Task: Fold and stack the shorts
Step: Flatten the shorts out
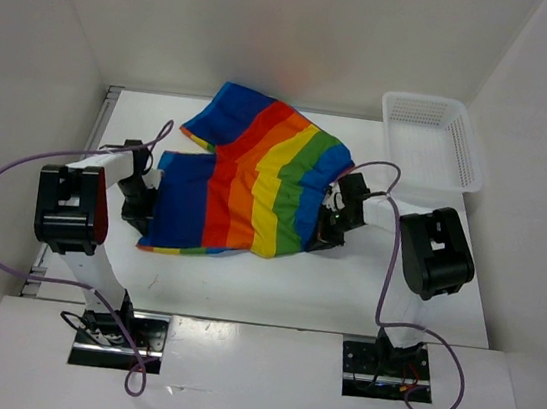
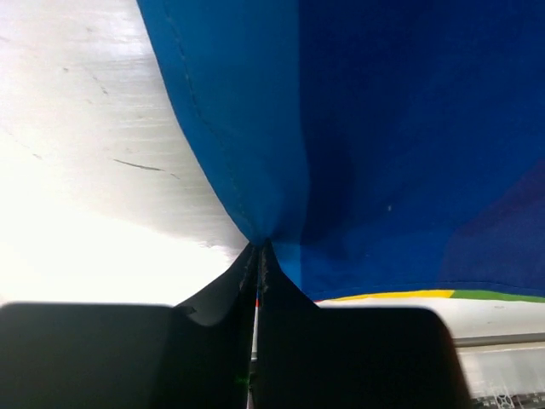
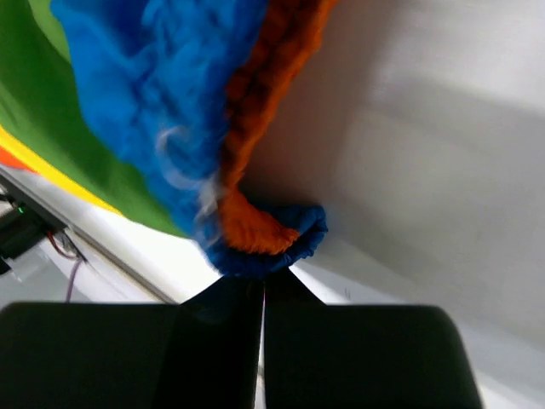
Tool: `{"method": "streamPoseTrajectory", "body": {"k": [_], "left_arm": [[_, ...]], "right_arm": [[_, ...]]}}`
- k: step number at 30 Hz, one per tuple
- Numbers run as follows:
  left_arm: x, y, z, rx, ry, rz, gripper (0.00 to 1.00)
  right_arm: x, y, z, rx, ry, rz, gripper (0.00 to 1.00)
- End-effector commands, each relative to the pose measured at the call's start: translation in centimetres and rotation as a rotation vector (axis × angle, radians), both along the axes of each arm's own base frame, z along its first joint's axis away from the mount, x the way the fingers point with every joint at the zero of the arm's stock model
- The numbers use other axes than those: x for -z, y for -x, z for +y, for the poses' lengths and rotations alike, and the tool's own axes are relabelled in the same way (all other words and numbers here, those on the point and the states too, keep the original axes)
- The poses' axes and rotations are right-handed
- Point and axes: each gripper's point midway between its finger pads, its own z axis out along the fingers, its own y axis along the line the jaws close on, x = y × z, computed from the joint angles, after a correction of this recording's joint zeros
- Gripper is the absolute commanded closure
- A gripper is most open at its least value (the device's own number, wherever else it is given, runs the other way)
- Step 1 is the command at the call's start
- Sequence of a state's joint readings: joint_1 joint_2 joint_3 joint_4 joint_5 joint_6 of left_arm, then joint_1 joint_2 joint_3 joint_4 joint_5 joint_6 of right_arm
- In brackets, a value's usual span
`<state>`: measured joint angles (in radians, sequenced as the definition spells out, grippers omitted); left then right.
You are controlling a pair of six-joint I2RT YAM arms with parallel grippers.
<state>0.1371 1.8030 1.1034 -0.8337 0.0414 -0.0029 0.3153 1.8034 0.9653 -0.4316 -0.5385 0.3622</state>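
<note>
White table (image 1: pixel 242 291) boxed in by white walls on 3 sides. A bare strip of tabletop lies nearer than both grippers, btwn the arm bases and the shorts' near hem.

L gripper (image 2: pixel 258 256) is clamped tight on the shorts (image 1: pixel 256 187). Blue cloth is pinched to a point at its tips and fans out beyond them. R gripper (image 3: pixel 262 277) is likewise closed hard on a bunched blue/orange fold, w/ green and yellow off to its L.

The shorts stretch btwn the two grippers. Wide stripes run from L gripper to R: dark blue, red, orange, yellow, green, blue. Fabric is soft and puckered next to R gripper. Can't tell if the cloth is off the table. One leg reaches beyond the grippers toward the back wall.

The table's L edge and side wall sit just outside the L arm. Basket (image 1: pixel 433 140) is beyond and outboard of R gripper, in the far R corner, apart from the shorts.
</note>
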Motion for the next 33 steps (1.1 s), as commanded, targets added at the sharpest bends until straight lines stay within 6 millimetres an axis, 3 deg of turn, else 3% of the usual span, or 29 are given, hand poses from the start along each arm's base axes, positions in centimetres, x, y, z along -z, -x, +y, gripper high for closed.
{"method": "streamPoseTrajectory", "body": {"k": [1,5,9,11,12,13,14,16,19,20,21,22,23,24,25,26,27,29,30,31,33], "left_arm": [[-1.0,1.7,-1.1,-0.001,0.057,0.034,1.00],[-3.7,3.6,-1.4,-0.001,0.059,0.045,1.00],[-5.2,6.4,-1.1,0.010,0.024,0.133,1.00],[-5.6,7.5,-1.0,0.013,0.012,0.181,0.92],[-5.7,7.2,-0.8,0.014,0.002,0.174,0.70],[-5.6,7.1,-0.2,0.017,-0.028,0.168,0.63],[-5.7,6.5,0.1,0.018,-0.048,0.146,0.55],[-5.9,4.5,1.7,0.018,-0.130,0.063,0.48],[-8.4,0.3,4.3,-0.016,-0.257,-0.135,0.48],[-9.2,-0.5,4.4,-0.022,-0.264,-0.184,0.48],[-10.9,-1.5,4.5,-0.035,-0.278,-0.284,0.48],[-11.9,-2.1,3.3,-0.016,-0.238,-0.356,0.48],[-11.0,-0.8,1.5,0.034,-0.210,-0.363,0.46],[-12.4,0.0,0.5,0.057,-0.200,-0.458,0.45],[-11.7,1.1,-0.3,0.083,-0.194,-0.471,0.45],[-11.0,1.4,-0.9,0.125,-0.224,-0.505,0.43],[-9.0,3.7,-1.0,0.151,-0.240,-0.474,0.43],[-7.8,5.5,-1.7,0.200,-0.242,-0.455,0.41],[-8.2,6.3,-2.7,0.247,-0.220,-0.495,0.38],[-7.2,7.6,-3.2,0.277,-0.204,-0.479,0.34],[-7.2,8.7,-4.4,0.338,-0.170,-0.565,0.18]], "right_arm": [[-1.5,1.5,-0.4,-0.087,0.024,0.023,1.00],[-5.6,4.0,-2.2,-0.112,0.086,0.078,1.00],[-8.0,6.5,-2.7,-0.119,0.078,0.146,1.00],[-8.5,6.7,-2.7,-0.111,0.070,0.183,0.99],[-8.6,6.2,-3.3,-0.092,0.086,0.180,0.85],[-8.3,6.0,-3.7,-0.067,0.097,0.196,0.51],[-8.2,5.8,-4.1,-0.053,0.108,0.194,0.39],[-8.7,4.2,-5.3,-0.012,0.163,0.133,0.31],[-12.2,0.6,-6.0,0.033,0.229,-0.123,0.20],[-15.2,-0.4,-5.8,0.044,0.229,-0.268,0.16],[-16.2,-0.5,-4.8,-0.007,0.302,-0.390,0.11],[-18.2,-0.7,-3.7,-0.038,0.308,-0.543,0.00],[-18.5,-0.1,-2.5,-0.102,0.337,-0.626,0.00],[-18.5,0.5,-1.3,-0.201,0.375,-0.708,0.00],[-17.2,2.3,0.4,-0.309,0.427,-0.763,0.00],[-17.0,2.6,1.1,-0.346,0.439,-0.801,0.00],[-15.8,3.0,1.3,-0.416,0.473,-0.802,0.00],[-13.4,3.7,1.2,-0.504,0.516,-0.765,0.00],[-12.5,3.4,1.0,-0.537,0.551,-0.751,0.00],[-12.3,4.1,2.0,-0.588,0.529,-0.770,0.00],[-10.5,5.1,2.8,-0.698,0.555,-0.783,0.00]]}}
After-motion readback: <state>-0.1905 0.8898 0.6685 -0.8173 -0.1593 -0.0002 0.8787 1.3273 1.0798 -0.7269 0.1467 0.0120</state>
